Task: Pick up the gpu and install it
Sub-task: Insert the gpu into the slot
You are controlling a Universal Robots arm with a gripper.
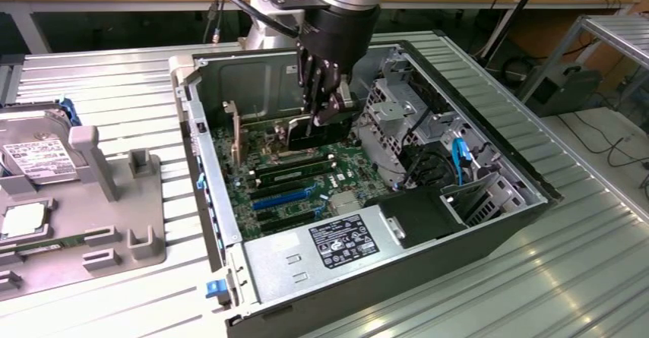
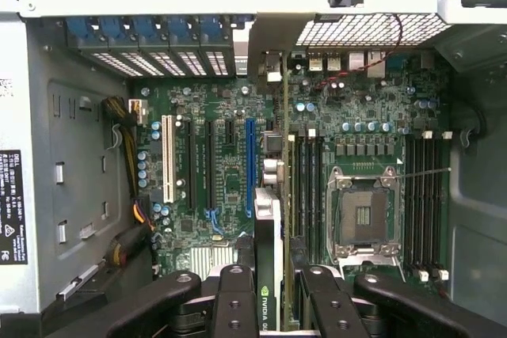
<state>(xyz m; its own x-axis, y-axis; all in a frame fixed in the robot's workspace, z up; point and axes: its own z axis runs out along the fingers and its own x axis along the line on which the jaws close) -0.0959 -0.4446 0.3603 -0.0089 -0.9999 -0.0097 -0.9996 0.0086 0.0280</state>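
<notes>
My gripper [image 1: 322, 114] hangs inside the open computer case [image 1: 193, 125], shut on the gpu [image 1: 304, 134], a dark flat card held on edge just above the motherboard [image 1: 294, 194]. In the wrist view the gpu [image 2: 267, 219] is seen edge-on between my black fingers [image 2: 235, 298], with my gripper [image 2: 273, 298] clamped on it. Its silver bracket [image 2: 268, 41] points toward the case's rear slot openings. The card hovers beside the blue expansion slot [image 2: 249, 168], between it and the memory slots. I cannot tell whether its lower edge touches a slot.
The empty CPU socket [image 2: 363, 215] lies beside the card. A power supply [image 1: 324, 251] and a drive cage [image 1: 406, 118] line the case's walls. On the exterior view's left stands a grey fixture [image 1: 102, 201] with a silver drive [image 1: 36, 159].
</notes>
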